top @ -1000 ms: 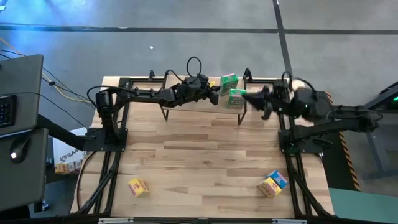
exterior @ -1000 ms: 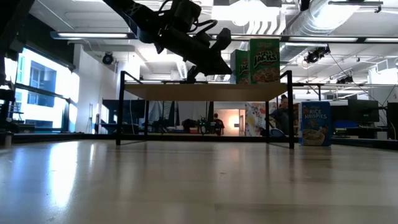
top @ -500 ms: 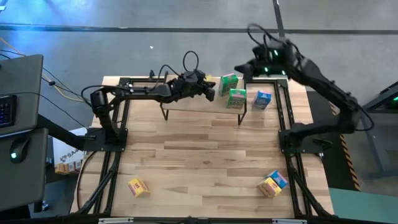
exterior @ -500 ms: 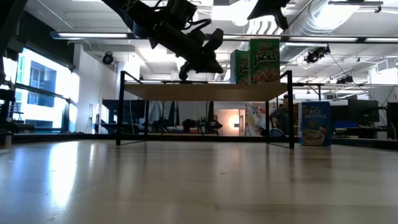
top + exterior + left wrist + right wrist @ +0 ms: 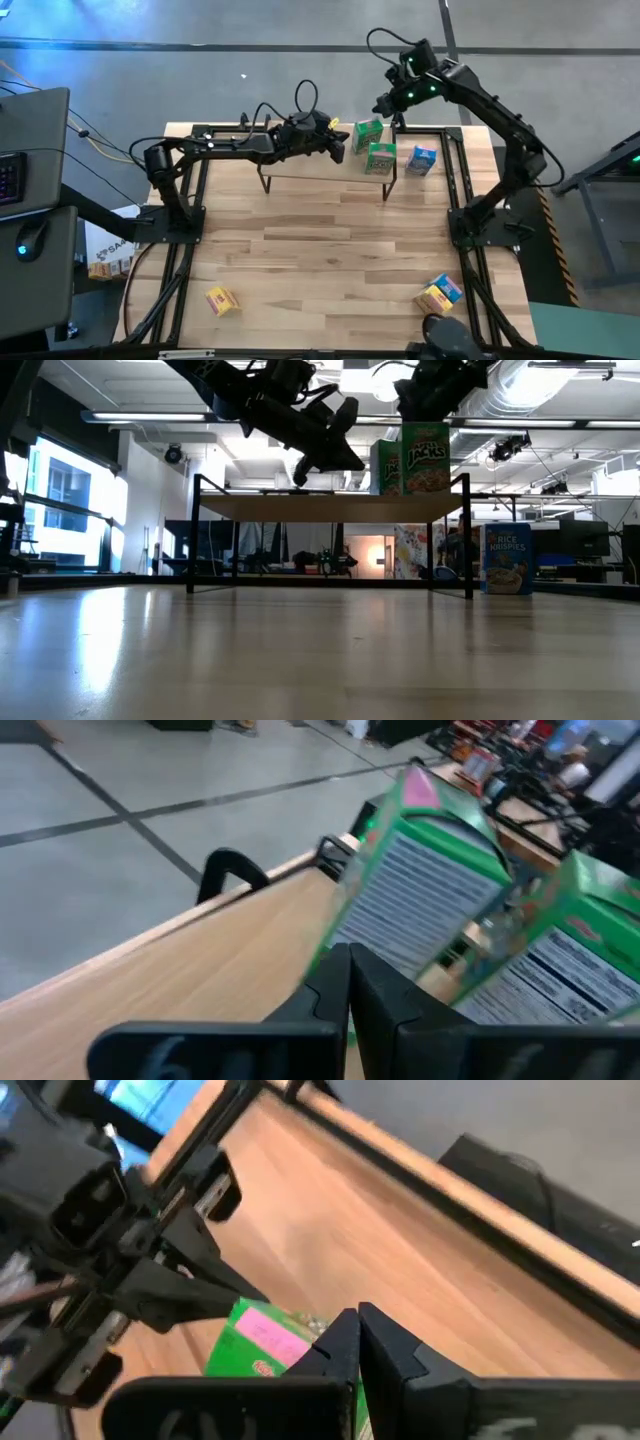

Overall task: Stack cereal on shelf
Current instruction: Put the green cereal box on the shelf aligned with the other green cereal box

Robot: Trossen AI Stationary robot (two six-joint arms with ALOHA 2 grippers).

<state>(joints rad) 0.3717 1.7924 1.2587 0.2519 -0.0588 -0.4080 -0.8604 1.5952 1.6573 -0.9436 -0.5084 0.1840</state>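
Shelf, far end of table: 2 green Apple Jacks boxes on top, R end. Blue Rice Krispies box on table beside shelf. Yellow box & yellow/blue pair at near edge. L gripper fingers pressed together, empty, just beside green boxes. R gripper likewise closed, empty, above them.

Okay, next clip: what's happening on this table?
Two arms are stocking a shelf with cereal boxes. Two green boxes stand on it. The shut left gripper hovers beside them; the shut right gripper hangs above. Neither holds anything. A blue box stands by the shelf, and more boxes wait at the table's near edge.
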